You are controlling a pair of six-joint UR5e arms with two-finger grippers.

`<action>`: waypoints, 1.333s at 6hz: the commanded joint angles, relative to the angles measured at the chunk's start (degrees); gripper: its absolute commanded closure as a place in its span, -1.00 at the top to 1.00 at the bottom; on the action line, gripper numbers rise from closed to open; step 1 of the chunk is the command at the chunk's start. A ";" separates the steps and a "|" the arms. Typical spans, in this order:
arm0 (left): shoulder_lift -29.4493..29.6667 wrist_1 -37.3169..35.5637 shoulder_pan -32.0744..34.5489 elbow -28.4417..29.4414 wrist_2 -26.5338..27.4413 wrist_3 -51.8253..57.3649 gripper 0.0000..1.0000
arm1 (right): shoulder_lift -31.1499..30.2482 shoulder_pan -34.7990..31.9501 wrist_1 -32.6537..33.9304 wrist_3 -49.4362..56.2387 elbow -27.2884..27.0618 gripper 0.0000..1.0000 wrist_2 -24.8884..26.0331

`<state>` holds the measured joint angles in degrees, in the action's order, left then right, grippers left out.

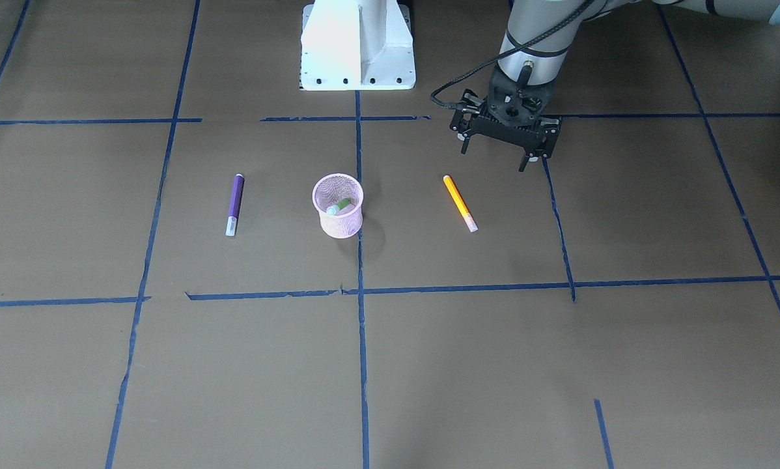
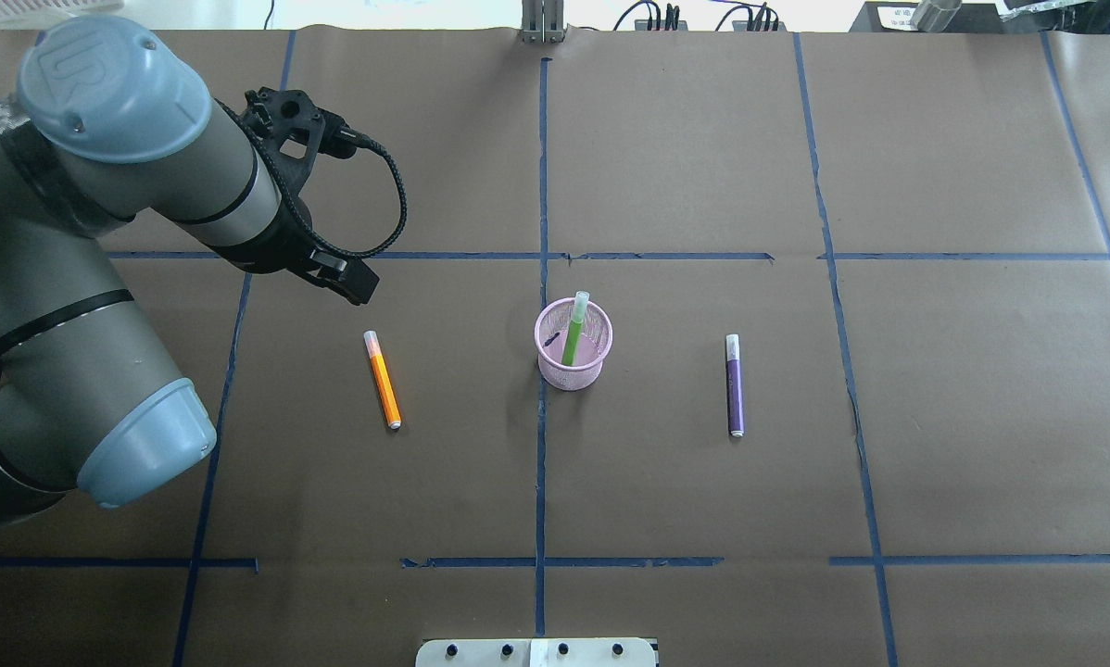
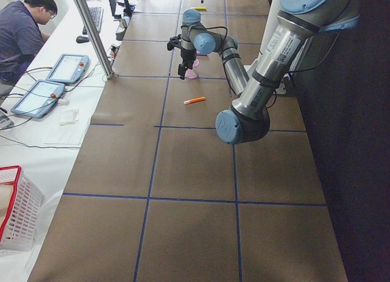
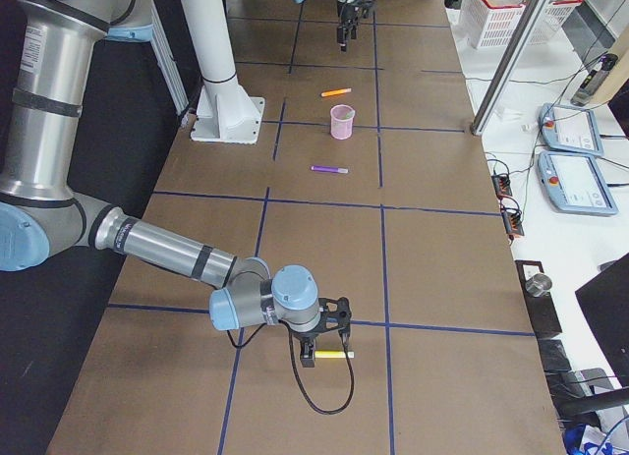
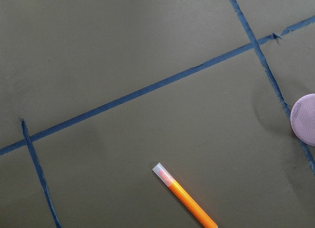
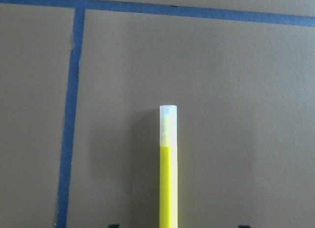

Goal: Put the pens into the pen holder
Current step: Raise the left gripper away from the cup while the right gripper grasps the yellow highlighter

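The pink mesh pen holder point(image 1: 342, 225) stands mid-table with the green pen point(image 1: 340, 207) inside it, leaning. The orange pen point(image 1: 459, 202) lies flat on the holder's side toward my left arm. The purple pen point(image 1: 235, 204) lies flat on the other side. My left gripper point(image 1: 494, 159) is open and empty, hovering just beyond the orange pen's uncapped end. The left wrist view shows the orange pen point(image 5: 184, 196) and the holder's edge point(image 5: 306, 120). My right gripper point(image 4: 316, 355) is low at the table's far right end. Its jaws stand apart around a yellow pen point(image 6: 167, 164) lying there.
Blue tape lines point(image 2: 541, 185) divide the brown paper-covered table. The robot's white base point(image 1: 357, 45) stands at the table's edge. An operator point(image 3: 21, 26) sits at a side desk with tablets, and white baskets point(image 3: 15, 215) stand off the table.
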<state>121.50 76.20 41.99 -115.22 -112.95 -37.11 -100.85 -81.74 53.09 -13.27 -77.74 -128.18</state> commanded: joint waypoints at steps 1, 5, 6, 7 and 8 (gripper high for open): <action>-0.03 0.00 0.02 -0.09 0.01 -0.15 1.00 | 4.85 0.87 -1.14 0.52 7.48 0.43 0.56; -0.03 -0.08 0.02 -1.32 -0.07 -0.68 1.00 | 7.07 2.98 -1.06 0.44 9.79 0.22 0.29; -0.12 -0.09 0.02 -1.32 -0.07 -0.68 1.00 | 7.33 3.42 -1.06 0.44 9.80 0.11 0.29; -0.03 0.00 0.02 -1.32 -0.07 -0.68 1.00 | 7.33 3.51 -1.06 0.44 9.80 -0.07 0.38; -0.03 0.00 0.02 -1.32 -0.07 -0.68 1.00 | 7.33 3.60 -1.06 0.44 9.80 -0.53 0.64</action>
<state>121.44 76.18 42.01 -116.54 -113.03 -37.79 -93.55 -78.26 52.03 -12.83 -67.95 -127.73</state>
